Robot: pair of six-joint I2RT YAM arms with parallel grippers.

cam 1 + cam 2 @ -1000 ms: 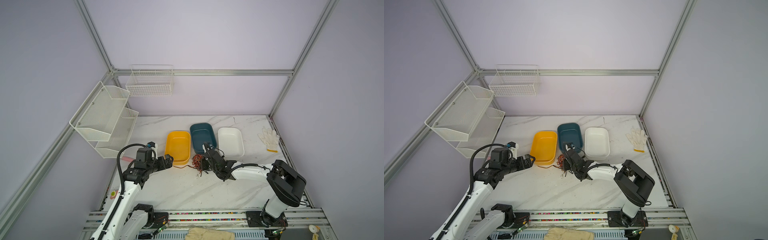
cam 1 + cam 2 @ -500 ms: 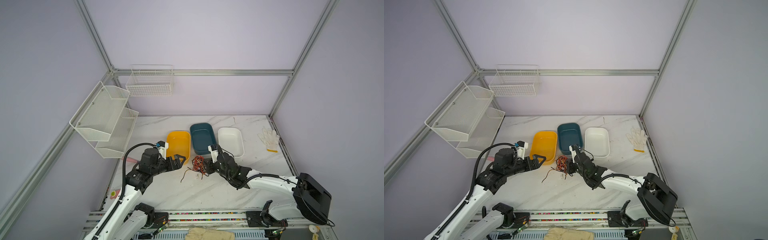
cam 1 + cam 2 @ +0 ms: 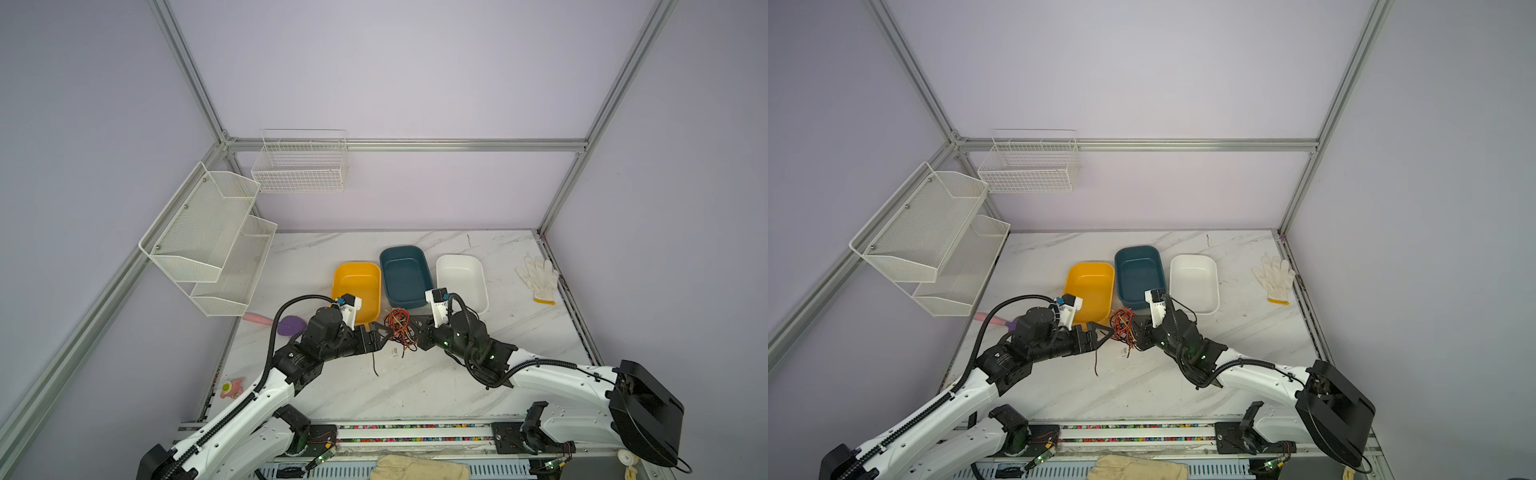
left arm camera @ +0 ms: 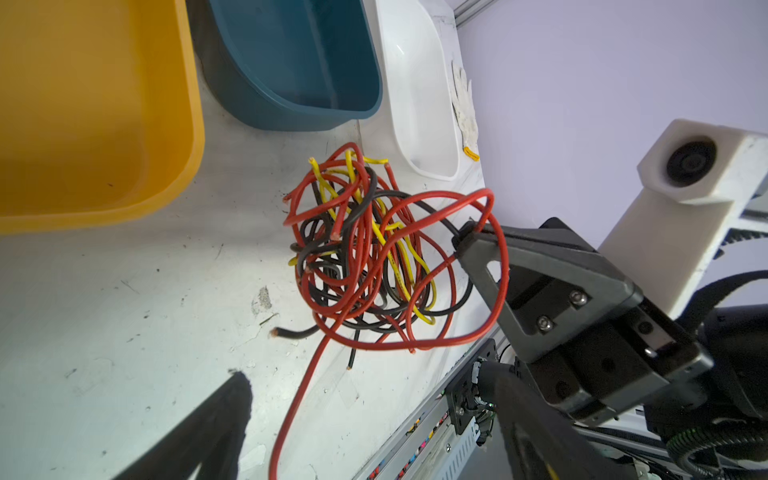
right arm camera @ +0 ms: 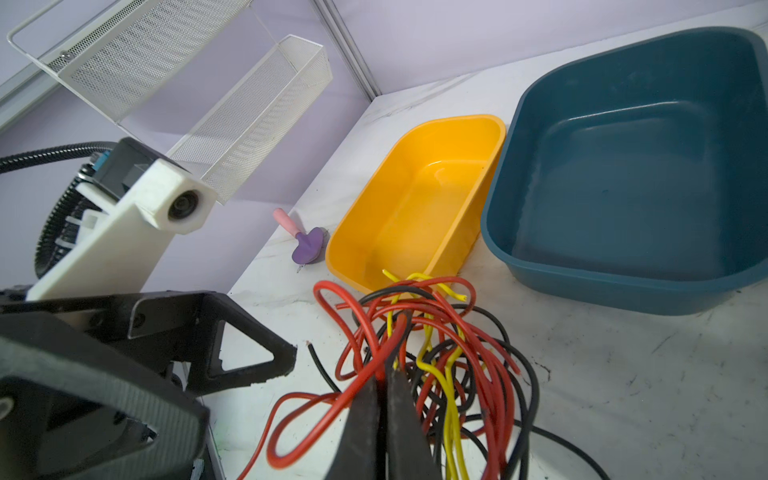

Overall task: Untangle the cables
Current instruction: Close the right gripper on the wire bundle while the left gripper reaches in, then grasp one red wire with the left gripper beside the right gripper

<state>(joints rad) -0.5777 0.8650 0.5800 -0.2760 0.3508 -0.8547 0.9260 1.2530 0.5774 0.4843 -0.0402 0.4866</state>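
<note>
Evidently right gripper (image 5: 380, 386) jaws pinch cables (image 4: 357, 257) (strand hidden); left gripper (image 3: 384, 334) jaws seemingly wide, one cropped.

No legible text, labels, brands or numbers, none on the cables (image 4: 361, 249); nothing readable elsewhere

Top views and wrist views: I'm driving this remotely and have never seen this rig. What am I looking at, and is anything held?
Two robot arms work at a marble table. Both top views look down from one overhead camera head, and each wrist view comes from a camera on an arm's wrist. Above the table hang the cables, a red, black and yellow tangle, in front of a yellow tray, a teal tray and a white tray, all empty. A white glove lies at the far right and a purple toy shovel at the left. The right gripper is shut on a strand of the tangle. The left gripper stands open beside the tangle, holding nothing.
</note>
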